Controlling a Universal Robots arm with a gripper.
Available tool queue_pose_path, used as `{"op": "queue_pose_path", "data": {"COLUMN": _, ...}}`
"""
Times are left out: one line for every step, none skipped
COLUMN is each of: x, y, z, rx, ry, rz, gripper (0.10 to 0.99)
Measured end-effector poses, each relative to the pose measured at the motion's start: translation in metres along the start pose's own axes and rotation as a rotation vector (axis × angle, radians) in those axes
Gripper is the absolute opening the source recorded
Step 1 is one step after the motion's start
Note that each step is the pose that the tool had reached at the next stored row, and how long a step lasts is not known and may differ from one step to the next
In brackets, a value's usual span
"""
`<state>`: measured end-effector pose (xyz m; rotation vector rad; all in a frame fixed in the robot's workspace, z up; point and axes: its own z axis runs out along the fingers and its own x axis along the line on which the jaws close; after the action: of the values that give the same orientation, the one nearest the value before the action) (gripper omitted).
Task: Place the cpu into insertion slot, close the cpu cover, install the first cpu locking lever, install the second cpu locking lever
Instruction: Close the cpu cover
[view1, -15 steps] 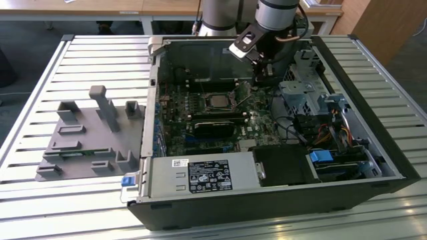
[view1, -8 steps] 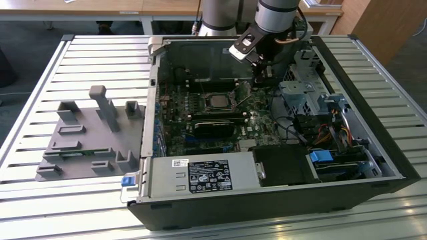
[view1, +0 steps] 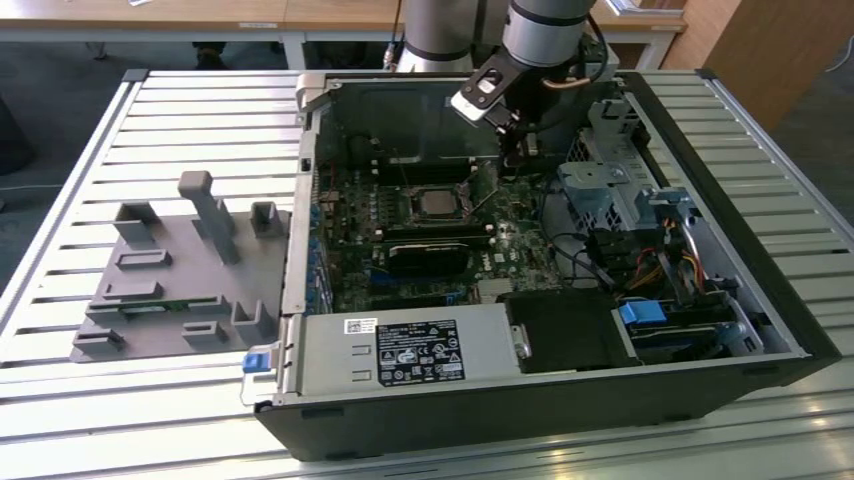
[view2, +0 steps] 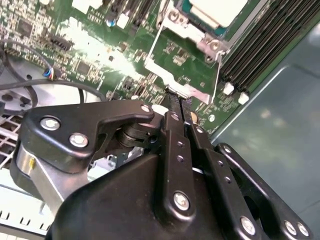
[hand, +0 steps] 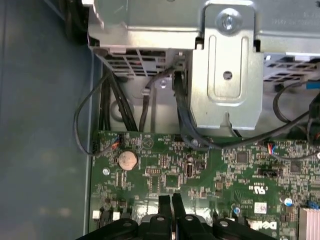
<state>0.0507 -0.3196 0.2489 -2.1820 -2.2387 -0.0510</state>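
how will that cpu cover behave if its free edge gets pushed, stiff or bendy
The cpu cover is a thin metal frame around a square window, so probably light and fairly stiff, though a hard push might bend it. It seems hinged at the insertion slot, so it should swing, not slide.

I see the cpu (view1: 434, 205), a small square chip with a pale silver-grey face, lying flat in the insertion slot (view2: 175, 19), a dark square socket with a silvery rim at the middle of the green board. The cpu cover (view2: 170, 79), a thin silvery window frame, stands open and tilted on the slot's far side, toward the exterior view's right. The pincer (view2: 181, 101) rests against its free tab.
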Motion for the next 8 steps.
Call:
{"op": "queue_pose_path", "data": {"x": 0.0, "y": -0.0021, "z": 0.0, "rx": 0.0, "ry": 0.0, "rz": 0.0, "gripper": 0.153}}
{"op": "queue_pose_path", "data": {"x": 0.0001, "y": -0.0043, "z": 0.0, "rx": 0.0, "ry": 0.0001, "rz": 0.0, "gripper": 0.153}}
{"op": "queue_pose_path", "data": {"x": 0.0001, "y": -0.0061, "z": -0.0001, "rx": 0.0, "ry": 0.0, "rz": 0.0, "gripper": 0.153}}
{"op": "queue_pose_path", "data": {"x": 0.0002, "y": -0.0077, "z": -0.0001, "rx": 0.0, "ry": -0.0001, "rz": 0.0, "gripper": 0.153}}
{"op": "queue_pose_path", "data": {"x": 0.0002, "y": -0.0092, "z": -0.0001, "rx": 0.0, "ry": 0.0, "rz": 0.0, "gripper": 0.153}}
{"op": "queue_pose_path", "data": {"x": 0.0003, "y": -0.0107, "z": -0.0001, "rx": 0.0, "ry": 0.0, "rz": 0.0, "gripper": 0.153}}
{"op": "queue_pose_path", "data": {"x": 0.0003, "y": -0.0123, "z": -0.0001, "rx": 0.0, "ry": 0.0001, "rz": 0.0, "gripper": 0.153}}
{"op": "queue_pose_path", "data": {"x": 0.0003, "y": -0.0138, "z": -0.0001, "rx": 0.0, "ry": 0.0, "rz": 0.0, "gripper": 0.153}}
